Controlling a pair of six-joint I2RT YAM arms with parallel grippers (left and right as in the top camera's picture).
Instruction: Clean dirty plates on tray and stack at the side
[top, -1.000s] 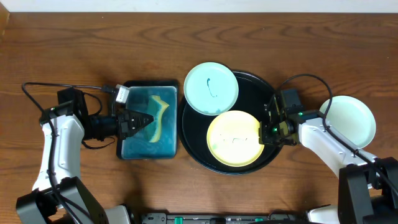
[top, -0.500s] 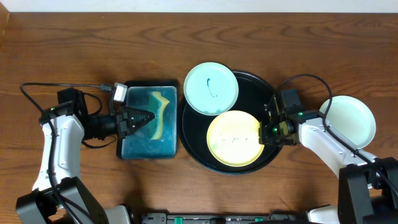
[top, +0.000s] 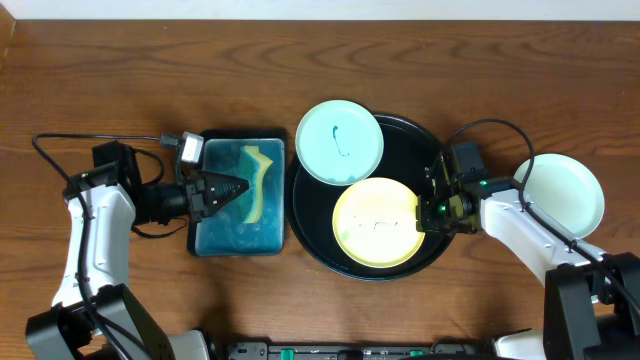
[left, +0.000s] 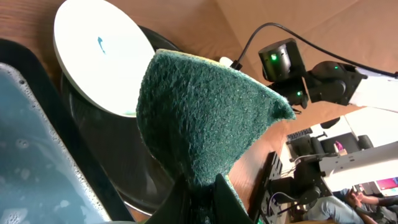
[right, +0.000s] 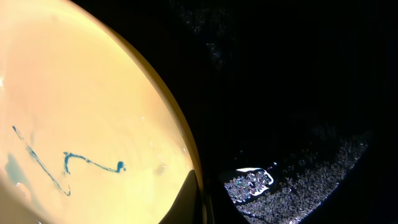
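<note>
Tray (top: 412, 150) on brown wooden table (top: 100, 80)

slight shift of left gripper (top: 245, 187), sponge (top: 258, 182)

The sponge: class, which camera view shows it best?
Left wrist: the sponge fills the middle of the frame, green scouring face clear, pinched in the left gripper. Overhead shows a small yellow-green strip over the basin. Right wrist shows none.

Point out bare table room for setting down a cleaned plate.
Free: the table strip beyond the basin and tray; also the near strip in front of the basin. Crowded: basin and tray nearly touch; the mint plate and right arm fill the right side.
</note>
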